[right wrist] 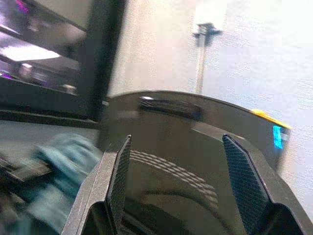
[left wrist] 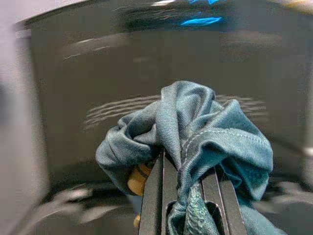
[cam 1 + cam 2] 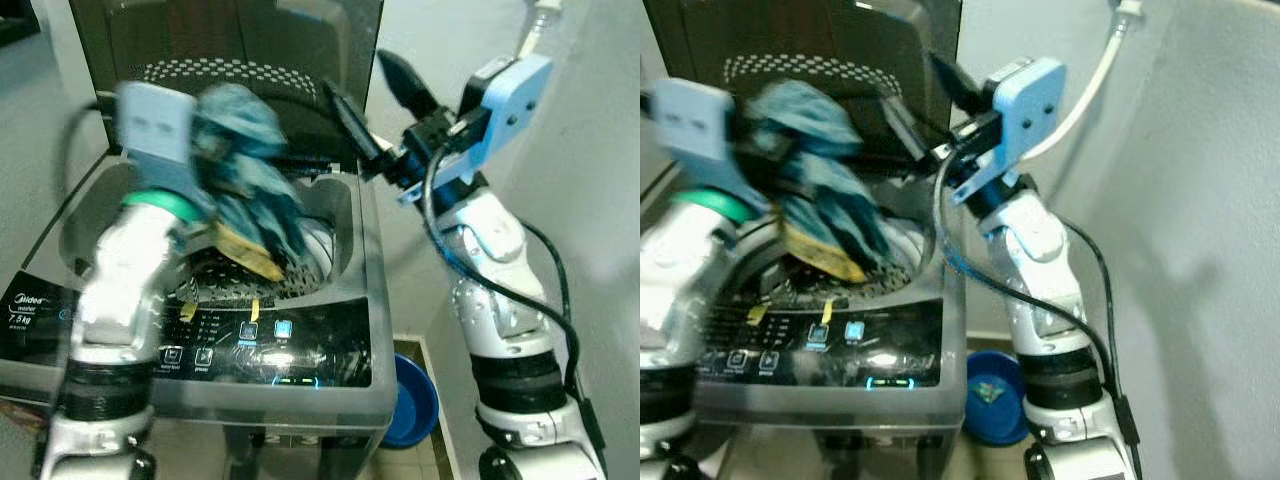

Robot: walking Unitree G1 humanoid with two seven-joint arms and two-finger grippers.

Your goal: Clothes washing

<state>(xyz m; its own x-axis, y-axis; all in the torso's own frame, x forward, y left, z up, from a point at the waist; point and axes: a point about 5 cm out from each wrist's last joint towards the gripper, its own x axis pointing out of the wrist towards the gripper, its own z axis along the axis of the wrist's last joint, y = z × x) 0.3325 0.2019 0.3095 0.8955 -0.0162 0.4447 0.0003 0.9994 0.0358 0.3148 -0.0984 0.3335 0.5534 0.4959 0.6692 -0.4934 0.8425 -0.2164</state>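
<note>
Bunching crumpled teal cloth (image 2: 195, 132) between clamped left gripper (image 2: 190, 196) fingers above washer (image 3: 300, 350), right gripper (image 1: 176, 181) fingers spread.

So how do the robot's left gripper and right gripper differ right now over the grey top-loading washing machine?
The left gripper is shut on a bunched teal cloth garment; the right gripper is open and holds nothing. The left gripper hangs above the open drum of the grey top-loading washing machine, while the right gripper sits near the raised dark lid at the machine's right side. Both have long black fingers.
</note>
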